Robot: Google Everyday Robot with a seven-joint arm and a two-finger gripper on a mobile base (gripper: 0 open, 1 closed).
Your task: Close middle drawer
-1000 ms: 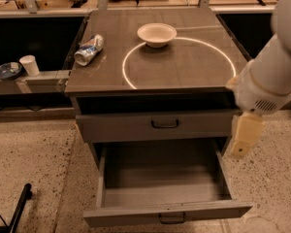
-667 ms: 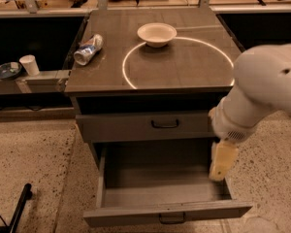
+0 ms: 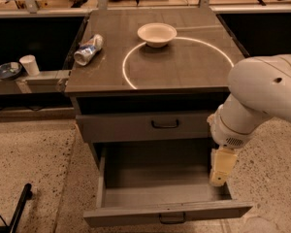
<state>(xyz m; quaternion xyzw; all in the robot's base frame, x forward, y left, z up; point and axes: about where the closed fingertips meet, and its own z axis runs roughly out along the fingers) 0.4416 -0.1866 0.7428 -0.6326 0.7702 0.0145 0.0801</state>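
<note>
The middle drawer (image 3: 160, 186) is a wide grey tray pulled far out of the cabinet, with nothing in it. Its low front panel (image 3: 167, 211) faces me and has a small dark handle (image 3: 172, 219) at its centre. My gripper (image 3: 220, 170) hangs from the white arm (image 3: 259, 98) at the right. It points down over the drawer's right side, just inside the right wall. Above it is a taller grey drawer front (image 3: 145, 125) with a thin black handle (image 3: 165, 125), shut.
On the cabinet top (image 3: 150, 57) stand a white bowl (image 3: 156, 34) and a crushed can (image 3: 88, 49) lying at the left. A side shelf at the left holds a white cup (image 3: 29, 64) and a blue dish (image 3: 6, 71). A black bar (image 3: 19, 205) lies on the speckled floor.
The arm has swung left and down. The gripper has gone from beside the cabinet's right edge to over the open drawer's right side. The drawer has not moved.
</note>
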